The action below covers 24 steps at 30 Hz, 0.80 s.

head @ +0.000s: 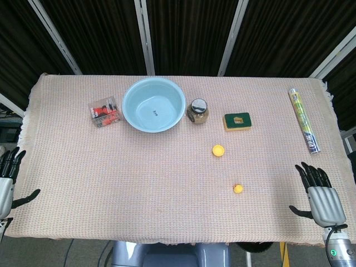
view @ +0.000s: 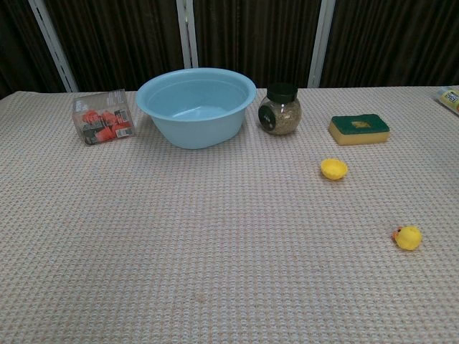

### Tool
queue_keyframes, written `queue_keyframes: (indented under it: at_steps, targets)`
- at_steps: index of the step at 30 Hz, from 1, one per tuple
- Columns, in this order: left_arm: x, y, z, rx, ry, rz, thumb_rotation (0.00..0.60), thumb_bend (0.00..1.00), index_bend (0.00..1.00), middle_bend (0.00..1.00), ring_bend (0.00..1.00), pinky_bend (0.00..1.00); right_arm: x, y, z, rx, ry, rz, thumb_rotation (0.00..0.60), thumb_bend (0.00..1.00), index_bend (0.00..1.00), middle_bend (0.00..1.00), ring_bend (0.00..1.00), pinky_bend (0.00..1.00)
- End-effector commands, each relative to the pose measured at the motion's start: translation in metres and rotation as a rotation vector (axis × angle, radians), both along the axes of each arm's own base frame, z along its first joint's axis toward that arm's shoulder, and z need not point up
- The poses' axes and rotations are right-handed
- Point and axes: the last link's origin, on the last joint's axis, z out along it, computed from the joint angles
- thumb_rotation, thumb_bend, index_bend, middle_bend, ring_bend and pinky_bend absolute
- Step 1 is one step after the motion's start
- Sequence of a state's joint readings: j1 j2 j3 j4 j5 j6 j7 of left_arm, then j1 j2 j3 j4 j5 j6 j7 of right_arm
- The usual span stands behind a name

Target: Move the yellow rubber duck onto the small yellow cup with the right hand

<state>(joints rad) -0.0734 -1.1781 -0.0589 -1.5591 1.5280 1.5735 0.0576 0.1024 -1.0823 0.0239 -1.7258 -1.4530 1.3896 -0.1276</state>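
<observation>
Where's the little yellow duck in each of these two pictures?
Head view: the duck sits on the cloth right of centre, toward the near edge.
Chest view: the duck sits far right, low in the picture.
Shared landmark: the small yellow cup, just behind and left of it.

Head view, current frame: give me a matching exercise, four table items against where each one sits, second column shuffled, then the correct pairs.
Things:
1. yellow rubber duck
2. small yellow cup
3. green-topped sponge
4. blue bowl

Places:
A. right of the glass jar, in the back row
B. nearest the right hand, on the front half of the cloth
C. between the clear packet with red contents and the jar
D. alone on the cloth, in front of the jar and sponge

Pairs: 1-B, 2-D, 3-A, 4-C
</observation>
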Motion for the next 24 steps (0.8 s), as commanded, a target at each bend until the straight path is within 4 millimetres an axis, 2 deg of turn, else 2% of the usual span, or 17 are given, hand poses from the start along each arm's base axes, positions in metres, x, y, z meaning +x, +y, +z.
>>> queue_keyframes:
  at_steps: [1, 6, 11, 18, 24]
  targets:
    - [0.0, 0.0, 0.0, -0.002, 0.005, -0.001, 0.6, 0.0, 0.0, 0.0, 0.0, 0.2, 0.001, 0.0, 0.0, -0.001, -0.003, 0.004, 0.6, 0.0, 0.0, 0.0, 0.0, 0.0]
    - [0.001, 0.0, 0.0, -0.003, 0.009, -0.005, 0.6, 0.0, 0.0, 0.0, 0.0, 0.2, 0.004, 0.0, -0.006, 0.017, -0.008, 0.025, 0.6, 0.0, 0.0, 0.0, 0.0, 0.0]
    - [0.002, 0.001, 0.0, -0.008, -0.004, -0.004, 0.6, 0.0, 0.0, 0.0, 0.0, 0.2, 0.014, -0.017, -0.016, 0.048, 0.05, 0.101, 0.6, 0.0, 0.07, 0.0, 0.0, 0.0]
    - [0.004, 0.003, 0.0, -0.007, -0.001, -0.011, 0.6, 0.0, 0.0, 0.0, 0.0, 0.2, 0.043, -0.046, -0.054, 0.095, 0.036, 0.142, 0.6, 0.0, 0.08, 0.0, 0.0, 0.0]
    - [0.003, 0.001, 0.0, -0.005, -0.005, -0.009, 0.6, 0.0, 0.0, 0.0, 0.0, 0.2, 0.05, -0.054, -0.092, 0.129, 0.012, 0.126, 0.6, 0.0, 0.1, 0.0, 0.0, 0.0]
